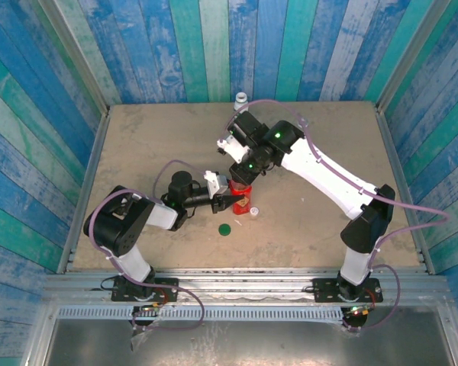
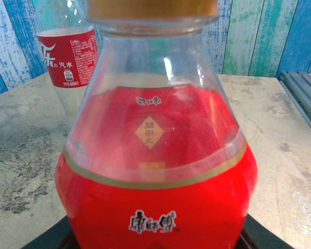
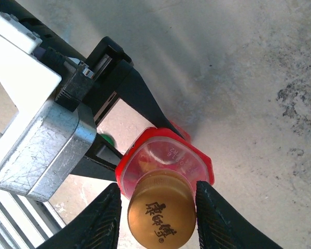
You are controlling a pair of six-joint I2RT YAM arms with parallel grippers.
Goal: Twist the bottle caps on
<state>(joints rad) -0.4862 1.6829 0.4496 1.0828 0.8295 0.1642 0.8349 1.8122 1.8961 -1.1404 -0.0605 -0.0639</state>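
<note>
Caps lie nearest the bases, a green cap and a white cap; just beyond, the left gripper clamps the red bottle. Right gripper straddles the gold cap on that bottle, grip or release unclear; another bottle stands far back.

The mottled beige worktop carries a red bottle near its middle, a dark green cap and a white cap lying close beside it, and a small bottle at the far edge.

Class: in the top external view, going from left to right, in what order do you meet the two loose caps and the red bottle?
dark green cap → red bottle → white cap
</note>
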